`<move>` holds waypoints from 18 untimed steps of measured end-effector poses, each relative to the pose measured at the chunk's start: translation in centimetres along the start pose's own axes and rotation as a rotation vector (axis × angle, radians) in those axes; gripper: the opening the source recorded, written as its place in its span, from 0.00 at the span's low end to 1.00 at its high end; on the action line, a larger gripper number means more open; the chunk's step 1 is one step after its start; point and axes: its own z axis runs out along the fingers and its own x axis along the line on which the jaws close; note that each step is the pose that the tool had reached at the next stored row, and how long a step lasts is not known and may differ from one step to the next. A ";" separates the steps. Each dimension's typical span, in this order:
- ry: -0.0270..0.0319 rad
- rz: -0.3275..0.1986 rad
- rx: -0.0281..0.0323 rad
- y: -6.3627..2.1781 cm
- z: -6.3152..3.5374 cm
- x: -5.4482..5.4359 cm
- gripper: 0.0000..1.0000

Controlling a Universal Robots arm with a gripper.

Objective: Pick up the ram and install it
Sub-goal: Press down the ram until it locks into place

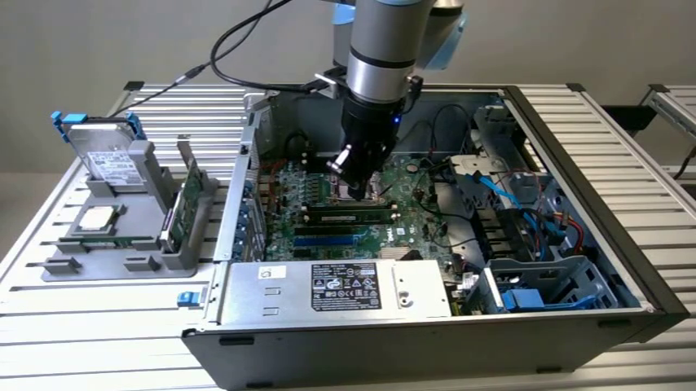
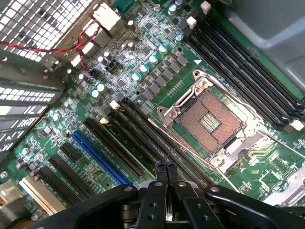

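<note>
Open PC case (image 1: 566,244) on a slatted metal table (image 1: 653,187); gripper (image 2: 166,167) pinched closed, empty, over the motherboard (image 2: 143,95).

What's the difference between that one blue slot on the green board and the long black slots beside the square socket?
The blue slot is bright blue and shorter; the long black slots are dark and run longer. The long black slots lie right beside the square socket; the blue slot sits farther from it. Both run parallel on the green board; the blue slot stands empty, but one of the long black slots holds a RAM stick.

Pincer (image 1: 350,167) low over motherboard (image 1: 326,216), ram (image 1: 348,217) seated.
</note>
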 end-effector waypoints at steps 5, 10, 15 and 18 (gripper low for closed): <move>-0.0015 0.070 -0.0048 0.00 0.03 0.0 0.10; -0.0028 0.138 -0.0094 0.00 0.05 0.0 0.10; -0.0033 0.205 -0.0127 0.00 0.07 0.0 0.10; -0.0021 0.301 -0.0144 0.00 0.09 0.0 0.10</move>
